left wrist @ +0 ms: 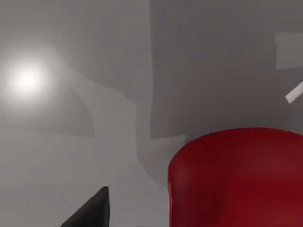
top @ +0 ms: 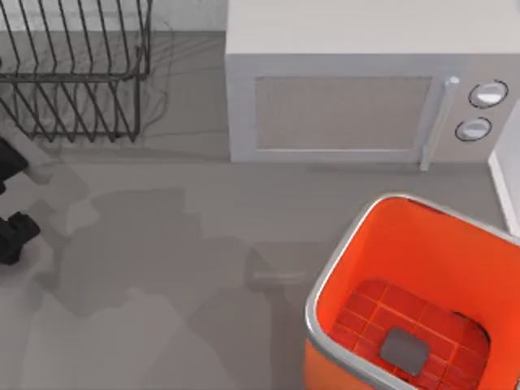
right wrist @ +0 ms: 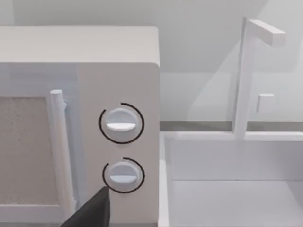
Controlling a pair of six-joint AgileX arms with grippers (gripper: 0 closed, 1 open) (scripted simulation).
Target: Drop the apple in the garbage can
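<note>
While the apple (left wrist: 236, 177) sits huge and dark red right in front of my left wrist camera, I read this as the carry step, or the moment just around the pick-up. One dark fingertip (left wrist: 90, 210) of the left tool pokes into that view beside the fruit, apart from it. I cannot see the other finger, so I cannot tell whether the tool is clamped on the apple or only hovering close to it. Behind the apple there is just grey worktop (left wrist: 71, 142) with soft shadows and a bright glare spot.

From above, my left arm (top: 15, 203) shows as dark parts at the far left edge of the worktop, below the wire dish rack (top: 77, 73). The garbage can (top: 357, 244) stands at the lower right — bright orange, silver rim, gridded floor with a grey square patch, and nothing inside it. So the drop is not yet done, and the can is well apart from where the left arm is.

The white microwave (top: 341, 106) stands along the back, above the can. My right wrist camera looks at its two dials and handle, with a white sink and tap beside it; one dark fingertip (right wrist: 92, 210) of the right tool shows, its state unclear too. That arm looks idle.

My judgement of the next move: confirm a firm hold on the apple, then lift and travel across to the right — high enough to pass over the silver rim — and let go only once it is above the orange floor.
</note>
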